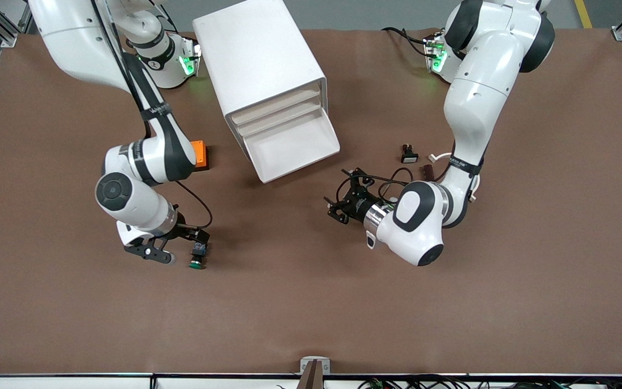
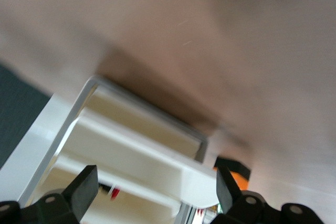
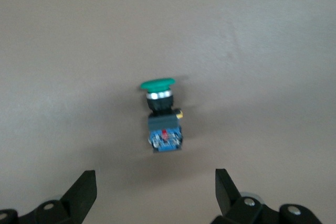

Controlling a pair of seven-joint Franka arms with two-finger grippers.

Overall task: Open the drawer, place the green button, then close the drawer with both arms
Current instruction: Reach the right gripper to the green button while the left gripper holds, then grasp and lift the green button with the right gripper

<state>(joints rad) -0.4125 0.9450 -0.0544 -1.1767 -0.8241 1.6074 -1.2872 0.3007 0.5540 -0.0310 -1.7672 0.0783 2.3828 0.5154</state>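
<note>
The white cabinet (image 1: pixel 259 59) lies toward the robots' bases, and one low drawer (image 1: pixel 295 151) is pulled out with its tray bare. The button (image 1: pixel 197 258) lies on its side on the brown table, nearer the front camera and toward the right arm's end. In the right wrist view the button (image 3: pixel 161 116) shows its green cap and blue end. My right gripper (image 1: pixel 178 249) (image 3: pixel 155 176) hovers open just over it, without touching it. My left gripper (image 1: pixel 332 208) (image 2: pixel 156 174) is open and holds nothing. It faces the drawer (image 2: pixel 142 124) from a short way off.
An orange box (image 1: pixel 199 155) (image 2: pixel 237 176) sits beside the cabinet, partly hidden by the right arm. A black part with a white face (image 1: pixel 409 155) and a small dark piece (image 1: pixel 428 171) lie by the left arm's forearm. Cables loop at the left wrist.
</note>
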